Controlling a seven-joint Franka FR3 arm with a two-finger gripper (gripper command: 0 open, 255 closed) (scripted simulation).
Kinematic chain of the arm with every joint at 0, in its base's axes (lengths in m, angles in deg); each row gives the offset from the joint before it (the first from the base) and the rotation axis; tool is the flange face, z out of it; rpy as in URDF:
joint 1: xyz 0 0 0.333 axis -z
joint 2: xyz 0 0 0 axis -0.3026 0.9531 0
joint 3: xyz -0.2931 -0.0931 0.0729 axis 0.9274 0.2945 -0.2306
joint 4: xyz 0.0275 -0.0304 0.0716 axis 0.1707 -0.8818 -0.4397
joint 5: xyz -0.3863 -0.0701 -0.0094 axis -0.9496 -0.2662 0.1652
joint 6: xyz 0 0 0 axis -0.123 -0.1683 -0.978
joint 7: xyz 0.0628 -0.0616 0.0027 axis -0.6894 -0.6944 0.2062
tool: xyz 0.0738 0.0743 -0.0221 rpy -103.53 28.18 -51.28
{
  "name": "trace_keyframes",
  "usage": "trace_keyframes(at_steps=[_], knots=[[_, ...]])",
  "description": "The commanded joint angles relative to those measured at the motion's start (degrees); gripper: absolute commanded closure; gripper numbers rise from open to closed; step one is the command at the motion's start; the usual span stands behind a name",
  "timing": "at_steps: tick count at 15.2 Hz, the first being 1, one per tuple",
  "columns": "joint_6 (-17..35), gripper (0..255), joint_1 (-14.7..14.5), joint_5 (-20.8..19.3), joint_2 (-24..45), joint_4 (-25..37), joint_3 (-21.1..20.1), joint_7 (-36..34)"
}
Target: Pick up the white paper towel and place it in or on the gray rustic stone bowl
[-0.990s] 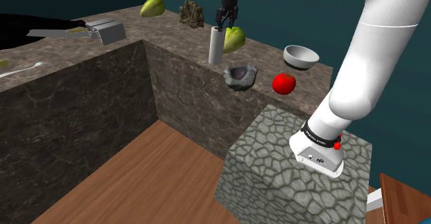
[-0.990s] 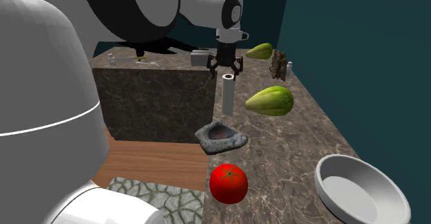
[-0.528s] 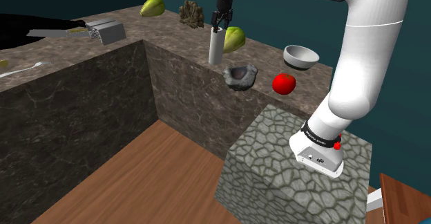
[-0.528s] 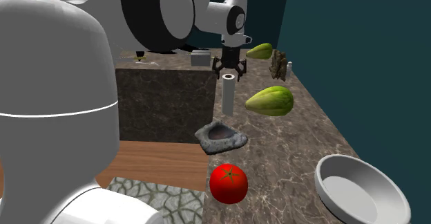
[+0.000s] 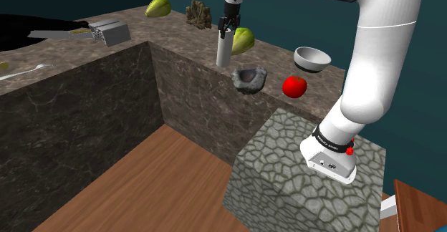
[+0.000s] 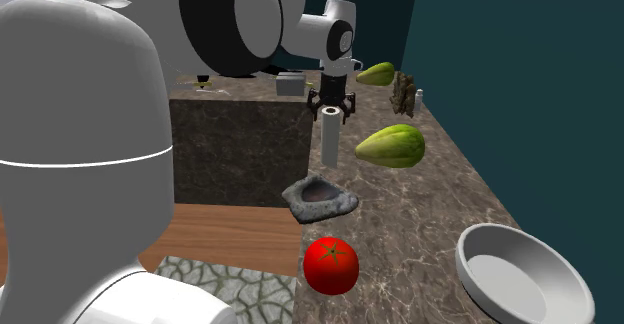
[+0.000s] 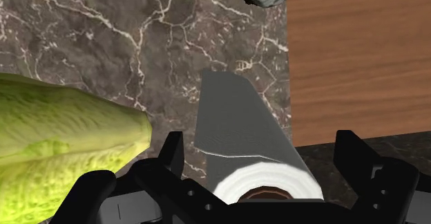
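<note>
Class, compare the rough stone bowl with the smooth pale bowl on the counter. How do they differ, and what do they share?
The stone bowl is dark, rough and irregular in outline; the pale bowl is smooth and round. The stone bowl is shallow, the pale bowl deeper. The stone bowl stands near the paper towel roll; the pale bowl stands beyond the tomato. Both sit upright, empty, on the counter.

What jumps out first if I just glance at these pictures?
The big white arm rises from its stone-patterned stand over the dark veined counter, its black gripper open around the top of an upright paper towel roll. Beside the roll, toward the shoulder view's right, sit a rough stone bowl and a bright red tomato.
</note>
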Motion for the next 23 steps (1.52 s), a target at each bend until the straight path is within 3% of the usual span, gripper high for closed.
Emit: trace_keyframes(at_steps=[1,3,4,13,23], knots=[[0.0,0,0.0,0.0,0.0,0.0,0.0,0.0],[0.0,0,0.0,0.0,0.0,0.0,0.0,0.0],[0.0,255,0.0,0.0,0.0,0.0,0.0,0.0],[0.0,255,0.0,0.0,0.0,0.0,0.0,0.0],[-7.0,255,0.1,-0.5,-1.6,5.5,0.2,-0.6]])
